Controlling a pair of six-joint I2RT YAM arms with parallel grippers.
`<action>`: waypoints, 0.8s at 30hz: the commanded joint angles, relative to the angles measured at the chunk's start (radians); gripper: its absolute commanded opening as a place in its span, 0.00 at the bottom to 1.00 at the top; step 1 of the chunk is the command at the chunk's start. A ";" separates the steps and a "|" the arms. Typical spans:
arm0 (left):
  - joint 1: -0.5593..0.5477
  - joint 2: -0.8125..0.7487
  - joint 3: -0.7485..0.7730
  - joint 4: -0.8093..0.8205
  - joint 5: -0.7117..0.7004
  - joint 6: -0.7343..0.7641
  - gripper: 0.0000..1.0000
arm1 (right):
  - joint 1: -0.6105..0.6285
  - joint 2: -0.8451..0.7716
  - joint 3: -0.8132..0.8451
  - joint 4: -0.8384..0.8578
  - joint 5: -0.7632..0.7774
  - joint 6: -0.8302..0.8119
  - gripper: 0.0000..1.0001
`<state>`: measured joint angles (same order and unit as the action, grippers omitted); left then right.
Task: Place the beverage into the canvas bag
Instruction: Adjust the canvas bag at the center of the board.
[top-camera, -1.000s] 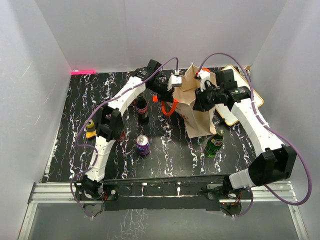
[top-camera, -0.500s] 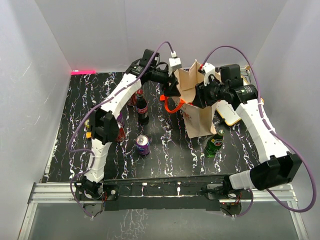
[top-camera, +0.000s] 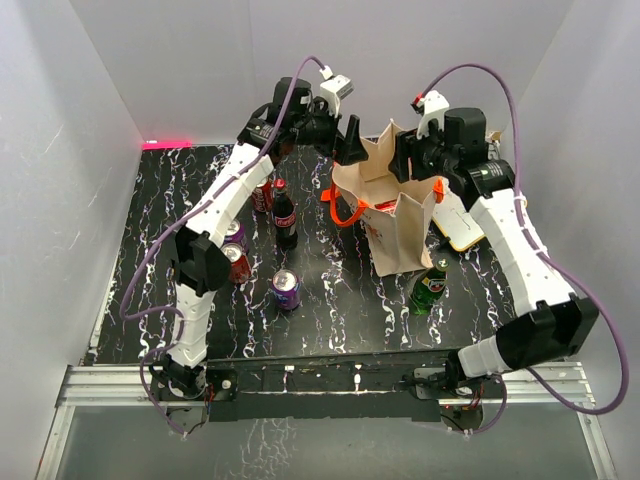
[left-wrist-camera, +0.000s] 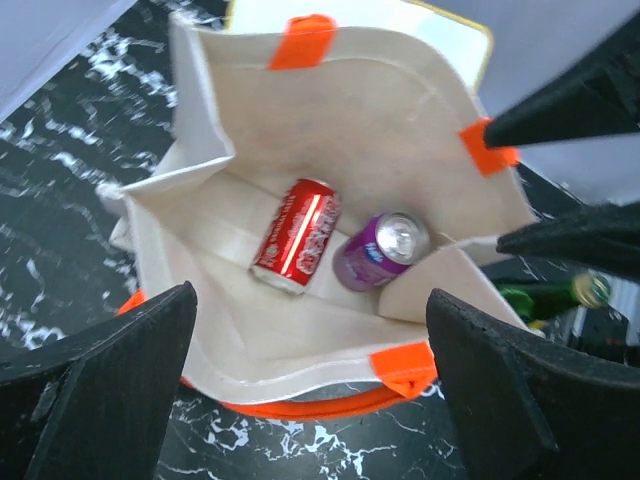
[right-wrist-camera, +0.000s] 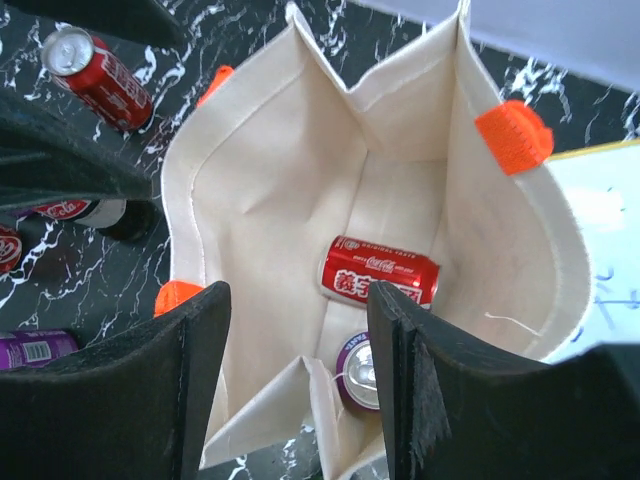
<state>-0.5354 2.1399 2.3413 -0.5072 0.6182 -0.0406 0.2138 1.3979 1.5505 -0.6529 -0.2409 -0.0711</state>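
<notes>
- Left jaws: spread wide with nothing in them. A second ago they were pinched shut at the bag's rim, and now they hang clear above its mouth.
- Right jaws: parted, less wide than the left, and also empty. They too were closed a second ago and have since lifted.
- The canvas bag stands upright on the bench between my two arms. Its mouth gapes, and it sits roughly where it was.
- Inside, a red can lies on its side beside a purple can.
- Outside, a green bottle stands near the bag's near corner. A cola bottle and a second purple can stand to its left.
</notes>
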 joint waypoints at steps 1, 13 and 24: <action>-0.008 0.026 0.022 -0.059 -0.234 -0.091 0.94 | -0.001 0.058 0.033 0.070 0.020 0.073 0.58; 0.062 0.096 0.056 0.008 -0.293 -0.118 0.85 | 0.001 0.145 0.023 0.024 -0.078 -0.019 0.51; 0.039 0.169 0.073 0.019 -0.118 -0.177 0.79 | 0.001 0.120 0.032 -0.110 -0.084 -0.099 0.50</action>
<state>-0.4683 2.3085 2.3760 -0.4984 0.4076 -0.1932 0.2142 1.5589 1.5513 -0.7311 -0.3317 -0.1291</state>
